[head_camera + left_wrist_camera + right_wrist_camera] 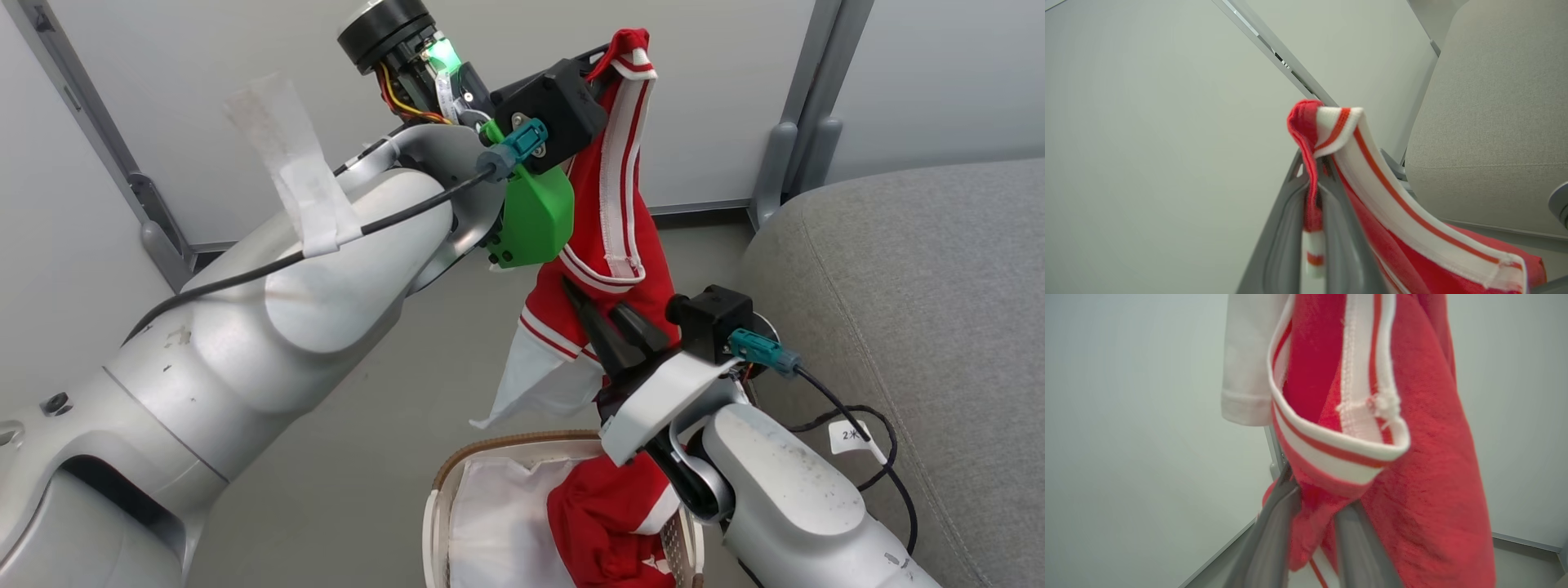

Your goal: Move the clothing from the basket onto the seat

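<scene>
Wall (1147, 143) behind left claw (1312, 163), clothing (1412, 228) aloft

Place: looks like a robot test room, staged as a living-room corner.
Walls: plain pale partition panels (163, 65), held in grey metal posts (808, 82).
Floor: smooth grey floor (367, 457), workshop-plain.
Furniture: a big grey fabric sofa (922, 310), and a laundry basket (447, 472) just beside it, the domestic touch.

Bright, even, diffuse light, soft shadows; head view sharp, clothing (1425, 506) blurred in right wrist view.
</scene>
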Robot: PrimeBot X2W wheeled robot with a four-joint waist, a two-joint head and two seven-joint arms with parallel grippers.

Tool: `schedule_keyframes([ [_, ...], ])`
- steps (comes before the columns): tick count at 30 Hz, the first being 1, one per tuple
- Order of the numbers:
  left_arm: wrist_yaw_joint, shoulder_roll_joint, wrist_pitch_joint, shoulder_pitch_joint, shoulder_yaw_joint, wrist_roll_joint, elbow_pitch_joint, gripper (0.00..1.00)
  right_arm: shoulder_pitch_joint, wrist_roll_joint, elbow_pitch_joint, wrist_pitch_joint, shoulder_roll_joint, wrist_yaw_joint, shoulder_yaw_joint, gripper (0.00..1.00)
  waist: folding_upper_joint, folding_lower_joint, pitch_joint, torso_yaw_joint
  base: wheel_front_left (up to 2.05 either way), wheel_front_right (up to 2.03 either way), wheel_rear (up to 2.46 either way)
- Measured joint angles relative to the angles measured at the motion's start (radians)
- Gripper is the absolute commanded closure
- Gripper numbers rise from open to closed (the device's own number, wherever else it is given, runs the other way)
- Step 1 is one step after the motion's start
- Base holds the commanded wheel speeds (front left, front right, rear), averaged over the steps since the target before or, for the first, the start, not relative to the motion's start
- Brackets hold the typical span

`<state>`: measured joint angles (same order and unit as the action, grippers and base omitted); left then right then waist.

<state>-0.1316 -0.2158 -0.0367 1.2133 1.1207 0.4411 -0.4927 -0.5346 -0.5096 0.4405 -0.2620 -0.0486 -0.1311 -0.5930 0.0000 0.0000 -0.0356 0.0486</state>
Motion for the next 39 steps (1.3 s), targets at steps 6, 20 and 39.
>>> schedule_keyframes([
  [6,0.001,-0.021,-0.005,-0.012,0.002,0.018,-0.021,1.00,-0.007,0.019,-0.008,0.000,0.001,0.000,0.034,1.00,0.0000,0.0000,-0.007,0.002,0.00,0.00,0.00],
  [20,0.023,-0.059,-0.108,-0.204,-0.095,0.204,-0.069,0.00,-0.007,0.102,-0.071,0.000,0.000,0.000,0.200,1.00,0.0000,0.0000,0.006,-0.013,0.00,0.00,0.00],
  [39,0.055,-0.070,-0.220,-0.505,-0.133,0.296,-0.045,0.00,-0.005,0.242,-0.099,0.000,0.000,0.000,0.363,1.00,0.0000,0.0000,0.028,-0.020,0.00,0.00,0.00],
])
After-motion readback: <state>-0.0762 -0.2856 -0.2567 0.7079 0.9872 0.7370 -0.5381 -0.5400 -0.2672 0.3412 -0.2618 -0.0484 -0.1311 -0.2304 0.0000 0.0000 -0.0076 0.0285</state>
